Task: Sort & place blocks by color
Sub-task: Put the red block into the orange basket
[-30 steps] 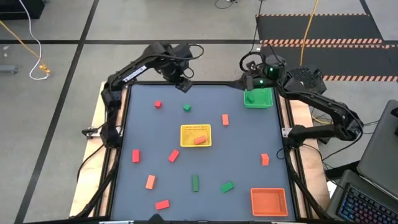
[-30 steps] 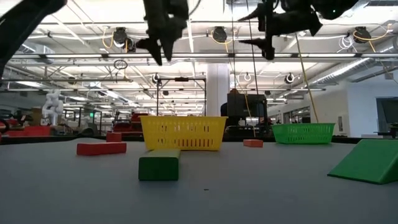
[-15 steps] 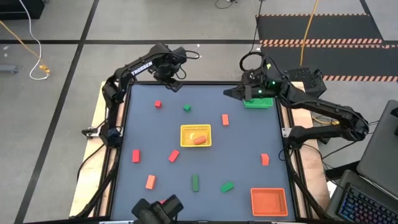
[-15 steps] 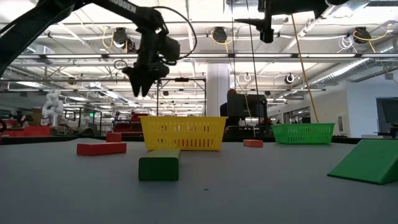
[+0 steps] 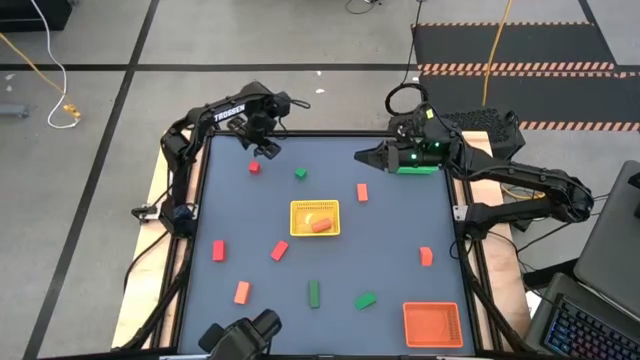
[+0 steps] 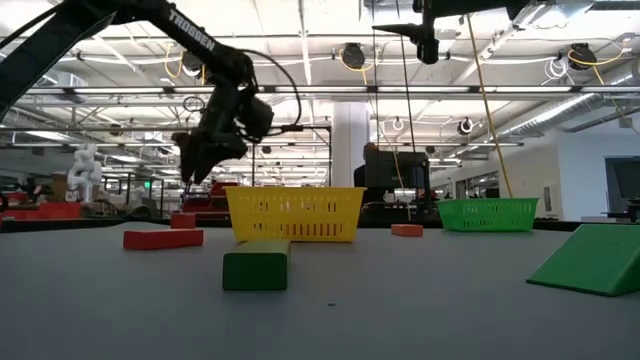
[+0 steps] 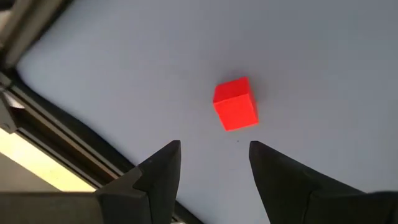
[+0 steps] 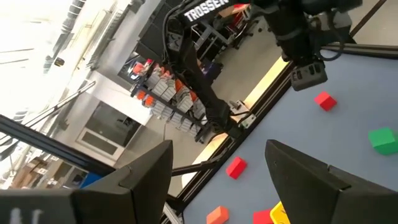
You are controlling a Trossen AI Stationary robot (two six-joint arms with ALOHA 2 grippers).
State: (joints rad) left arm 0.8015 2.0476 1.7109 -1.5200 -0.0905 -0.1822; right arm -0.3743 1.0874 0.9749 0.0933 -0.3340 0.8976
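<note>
Small red, orange-red and green blocks lie scattered flat on the table. A red cube (image 5: pixel 254 167) (image 7: pixel 235 104) sits near the far left corner. My left gripper (image 5: pixel 265 149) (image 7: pixel 214 154) (image 6: pixel 189 172) hangs open just above it and a little to its far right, touching nothing. A green cube (image 5: pixel 300 174) lies to the cube's right. My right gripper (image 5: pixel 364 155) (image 8: pixel 217 158) (image 6: pixel 425 42) is open, high over the table beside the green tray (image 5: pixel 420 163), pointing left. One orange-red block (image 5: pixel 320 225) lies in the yellow tray (image 5: pixel 298 209).
An orange tray (image 5: pixel 432 322) sits at the near right corner. Other blocks: an orange-red bar (image 5: pixel 362 192), red ones (image 5: pixel 218 250) (image 5: pixel 279 251), orange ones (image 5: pixel 241 291) (image 5: pixel 426 256), green ones (image 5: pixel 314 292) (image 5: pixel 364 299). A dark object (image 5: pixel 240 338) overhangs the near edge.
My left gripper has swung from the far edge toward the table's left and come down toward the red cube. My right gripper has moved from over the green tray toward the left. A dark object has appeared at the near edge, covering a red block there.
</note>
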